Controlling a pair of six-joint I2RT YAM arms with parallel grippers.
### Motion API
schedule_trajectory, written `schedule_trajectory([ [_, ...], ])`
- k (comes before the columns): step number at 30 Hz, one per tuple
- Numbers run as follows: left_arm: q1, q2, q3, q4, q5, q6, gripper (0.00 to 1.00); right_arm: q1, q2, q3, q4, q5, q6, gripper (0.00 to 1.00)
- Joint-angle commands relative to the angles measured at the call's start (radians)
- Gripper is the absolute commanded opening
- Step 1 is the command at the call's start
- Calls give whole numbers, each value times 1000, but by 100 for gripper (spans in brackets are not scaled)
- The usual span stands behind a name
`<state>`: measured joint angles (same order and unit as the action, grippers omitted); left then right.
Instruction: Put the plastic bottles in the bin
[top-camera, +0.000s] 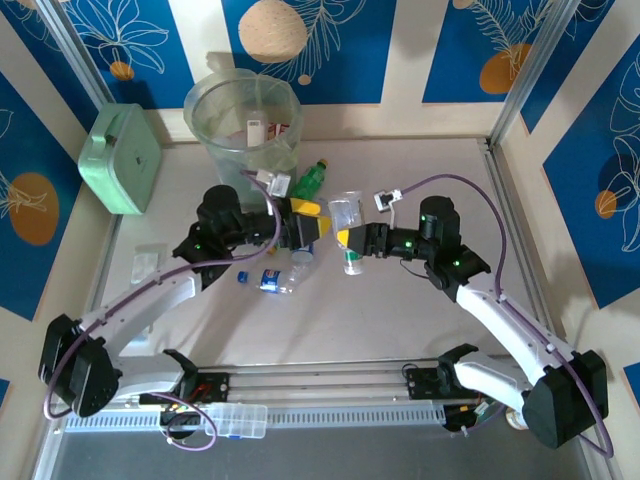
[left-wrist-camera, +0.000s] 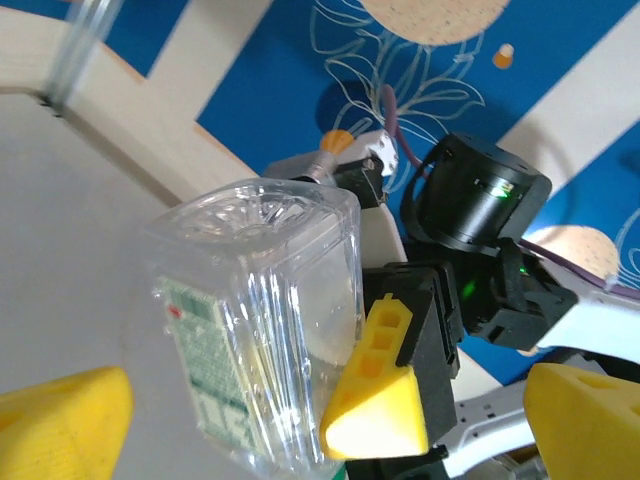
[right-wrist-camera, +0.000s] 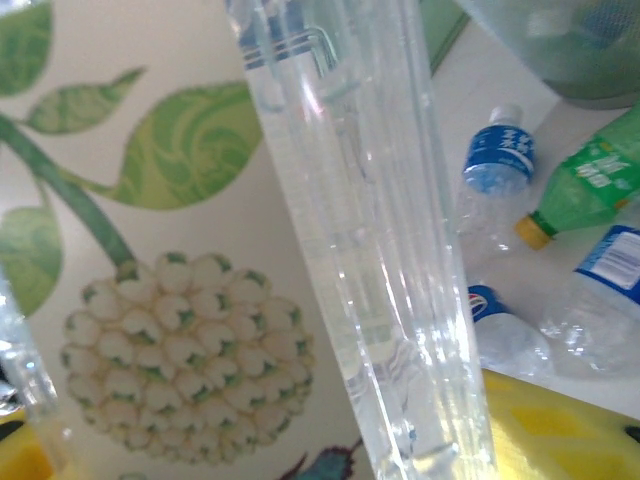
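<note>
The left gripper (top-camera: 318, 218) has its yellow fingers (left-wrist-camera: 60, 420) spread wide. In the left wrist view they sit at the two lower corners with nothing touching them. Between them, held clear of both, stands a clear square bottle (left-wrist-camera: 260, 330) with a green-and-white label, its moulded base turned toward that camera.

The right gripper (top-camera: 350, 240) is clamped on that bottle. One yellow pad (left-wrist-camera: 375, 400) presses the bottle's lower side, and in the right wrist view the clear body (right-wrist-camera: 360, 250) runs up close between the fingers. From above, the two grippers meet near the middle of the table (top-camera: 400, 330), the right one at 3 o'clock of the left, with the bottle lifted off the surface.

A green bottle (top-camera: 310, 180) with a yellow cap lies on the table at 12 o'clock of the left gripper. At 7 o'clock of it lie crushed clear bottles with blue labels (top-camera: 275, 280) and a blue cap (top-camera: 243, 278).

The bin (top-camera: 243, 120) stands at 11 o'clock of the grippers, against the far wall, with white and red labels visible inside. A mint-green box (top-camera: 120, 158) leans at the bin's 8 o'clock.
</note>
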<state>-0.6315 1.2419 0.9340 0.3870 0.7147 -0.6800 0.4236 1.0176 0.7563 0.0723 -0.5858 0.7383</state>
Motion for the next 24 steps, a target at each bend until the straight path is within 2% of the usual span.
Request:
schedule_trajectory([
  [1,-33,29,45,70,64,-6,100,12,-13,-18,94,-92,54,48],
  [6,-49,73,61,80,43,-19,98,19,-10,-32,140,-123,76,49],
  [12,-68,123,79,161,73,-75,94,21,-8,-30,180,-176,101,49],
  [19,-72,200,59,496,159,-266,72,26,-5,-49,213,-211,115,48],
  [24,-82,237,67,598,209,-327,57,27,-7,-60,219,-217,120,48],
])
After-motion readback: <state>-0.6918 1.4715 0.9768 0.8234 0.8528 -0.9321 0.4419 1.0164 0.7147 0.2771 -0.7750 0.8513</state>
